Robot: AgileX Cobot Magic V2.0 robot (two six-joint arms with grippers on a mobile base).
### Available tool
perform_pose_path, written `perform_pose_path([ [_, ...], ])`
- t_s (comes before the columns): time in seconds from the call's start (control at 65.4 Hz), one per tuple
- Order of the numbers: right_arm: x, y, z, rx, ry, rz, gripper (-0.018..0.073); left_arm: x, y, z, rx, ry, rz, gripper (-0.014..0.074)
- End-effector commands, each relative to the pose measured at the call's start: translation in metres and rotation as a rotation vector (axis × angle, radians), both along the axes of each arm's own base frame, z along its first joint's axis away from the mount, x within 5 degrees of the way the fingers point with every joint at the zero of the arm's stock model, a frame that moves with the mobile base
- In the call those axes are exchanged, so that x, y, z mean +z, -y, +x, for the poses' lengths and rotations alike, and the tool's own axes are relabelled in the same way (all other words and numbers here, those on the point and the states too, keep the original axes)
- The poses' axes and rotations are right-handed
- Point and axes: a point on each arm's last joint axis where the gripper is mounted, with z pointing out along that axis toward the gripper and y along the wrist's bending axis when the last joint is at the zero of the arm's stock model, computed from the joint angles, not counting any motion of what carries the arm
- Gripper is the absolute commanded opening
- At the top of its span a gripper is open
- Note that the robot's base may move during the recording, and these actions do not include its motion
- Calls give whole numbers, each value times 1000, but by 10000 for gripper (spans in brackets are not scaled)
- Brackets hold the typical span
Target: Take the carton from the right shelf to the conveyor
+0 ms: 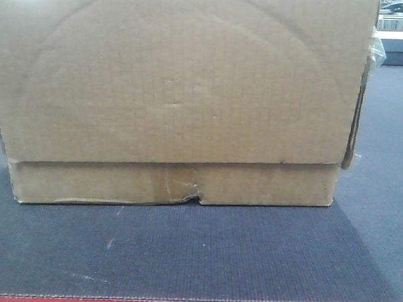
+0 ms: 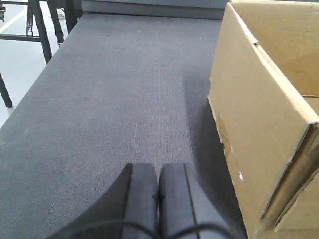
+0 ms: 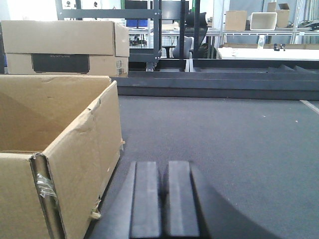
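Note:
The carton point(image 1: 180, 103), a wide brown cardboard box with an arc crease and a torn taped seam, rests on the dark grey conveyor point(image 1: 203, 258) just behind its red front edge. In the left wrist view the carton point(image 2: 264, 114) lies to the right of my left gripper point(image 2: 158, 172), which is shut and empty over the belt point(image 2: 109, 109), apart from the box. In the right wrist view the carton point(image 3: 60, 149) stands open-topped to the left of my right gripper point(image 3: 164, 169), also shut on nothing. The right shelf is out of view.
Another cardboard box point(image 3: 65, 47) sits behind the carton. A dark step point(image 3: 219, 82) borders the belt's far side, with racks and tables point(image 3: 264, 50) beyond. Black frame legs point(image 2: 42, 30) stand on the pale floor left of the belt.

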Motion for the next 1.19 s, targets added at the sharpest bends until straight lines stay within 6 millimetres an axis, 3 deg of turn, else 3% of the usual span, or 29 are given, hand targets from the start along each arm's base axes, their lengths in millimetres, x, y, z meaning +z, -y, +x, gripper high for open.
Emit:
perform_pose_path([
  [0.0,2,1,-1,-8,28,-10,-73,2,0,0,-4,27,4,5],
  [0.489,2,1,-1,-8,28,-10,-73,2,2,0,-10,26,-30,5],
  [0.673,2,1,-1,-8,28,-10,-73,1,4,-14,-22,104,-93,5],
  [0.825,2,1,-1,-8,28,-10,-73,-27,3,-21,-36,177,24,5],
  [1.07,2,1,-1,-8,28,-10,-73,-99,3,-26,-16,315,-1,5],
  [1.131,2,1,-1,-8,28,-10,-73,-99,3,-26,-18,373,2,5],
  [1.177,2,1,-1,-8,28,-10,-73,-105,3,-26,-16,302,1,5],
])
